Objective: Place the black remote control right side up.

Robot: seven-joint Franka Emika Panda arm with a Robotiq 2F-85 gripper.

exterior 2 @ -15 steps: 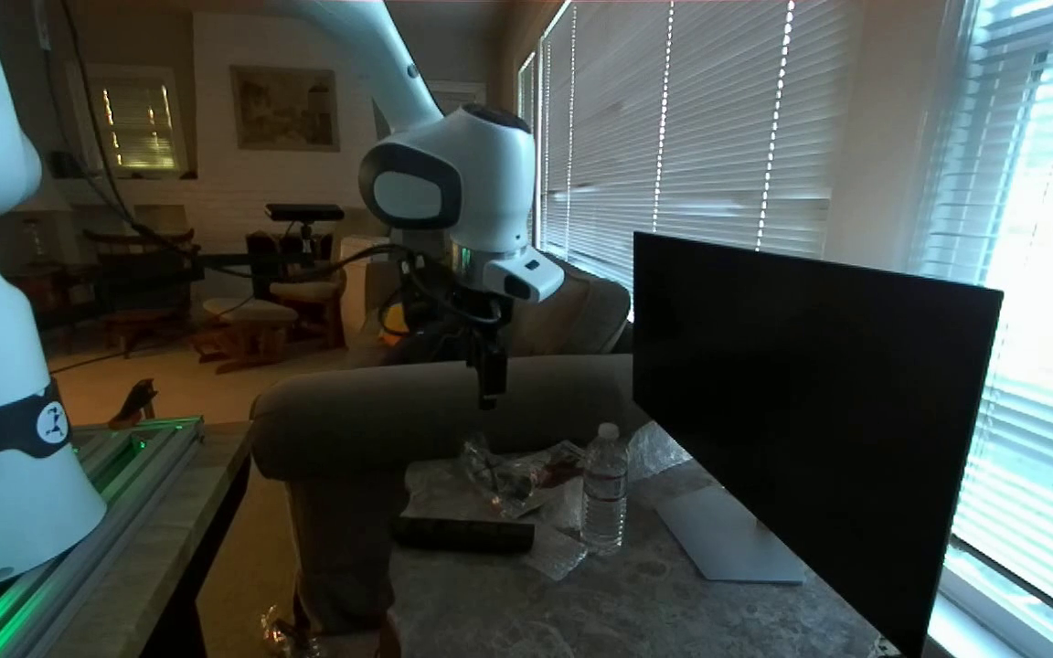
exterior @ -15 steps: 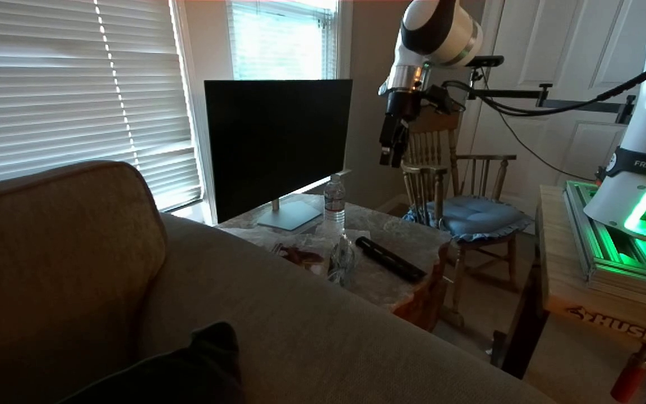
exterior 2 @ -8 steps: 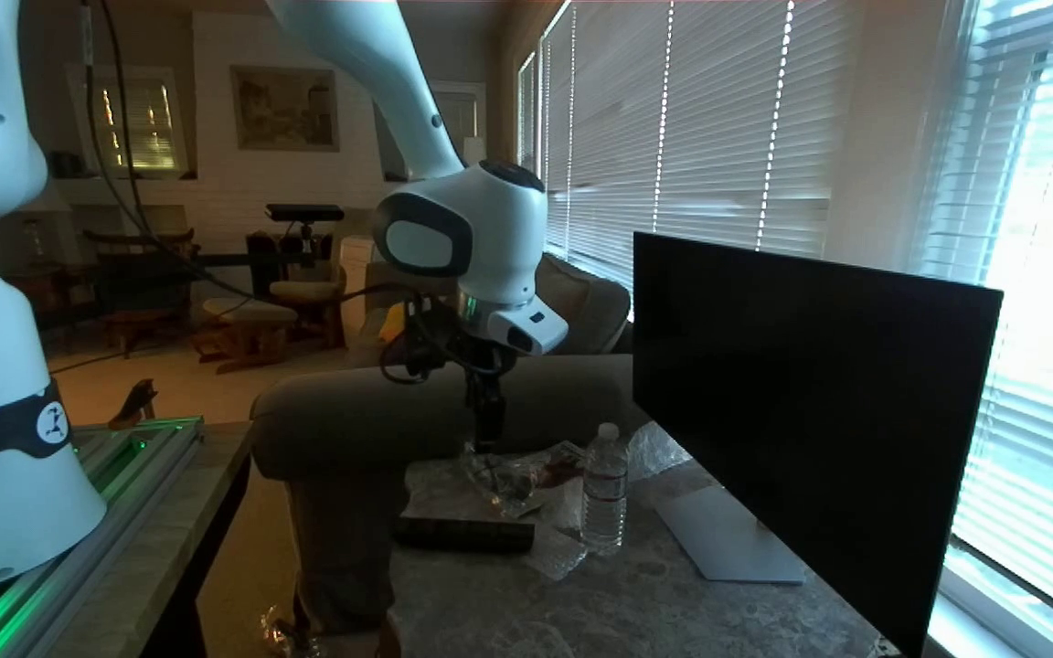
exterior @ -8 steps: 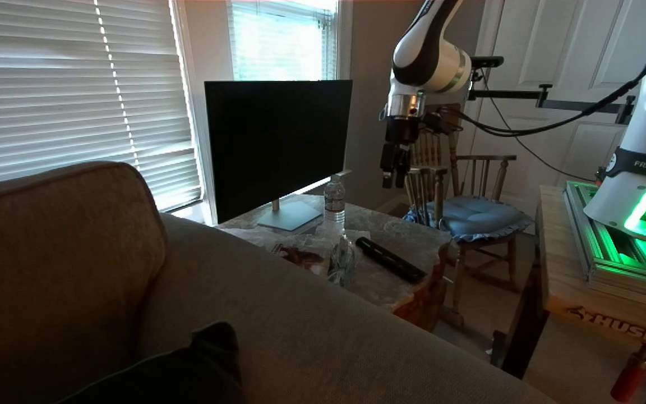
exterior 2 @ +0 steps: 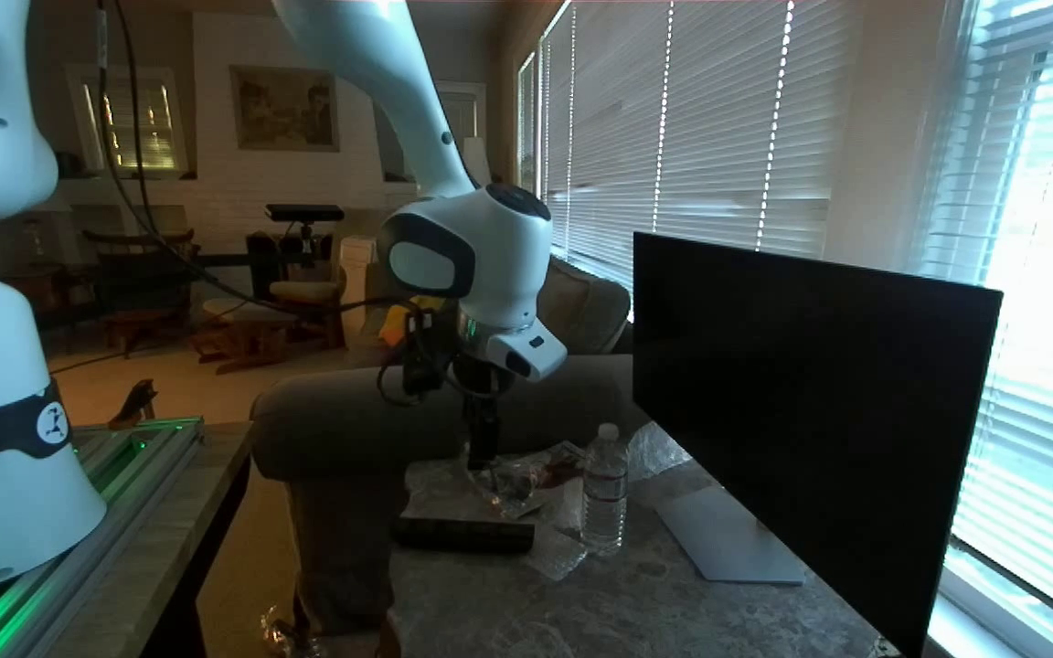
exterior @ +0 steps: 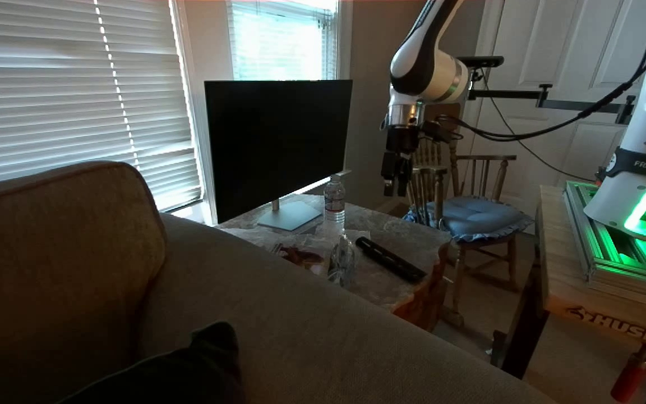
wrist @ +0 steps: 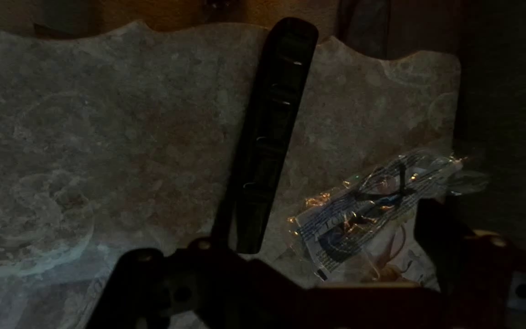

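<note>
The black remote control (exterior: 390, 259) lies flat on the stone-patterned table (exterior 2: 600, 612) in both exterior views, near the table's edge. In an exterior view its long side shows dark (exterior 2: 464, 535). In the wrist view the remote (wrist: 272, 132) runs lengthwise up the picture, with several recessed sections on its upper face. I cannot tell which face this is. My gripper (exterior: 395, 188) points down above the table, apart from the remote. It is open and empty; in the wrist view its fingers (wrist: 432, 224) stand wide apart, and the left one is hard to separate from the remote's dark near end.
Clear plastic packaging (wrist: 359, 219) lies beside the remote, below the gripper (exterior 2: 481, 457). A water bottle (exterior 2: 604, 493) stands close by. A large black screen (exterior 2: 810, 411) stands on the table. The sofa arm (exterior 2: 353, 411) borders the table, and a wooden chair (exterior: 469, 216) stands behind it.
My gripper has moved down towards the table, mostly in the earlier half second and a little more since. The remote, bottle and packaging have not moved.
</note>
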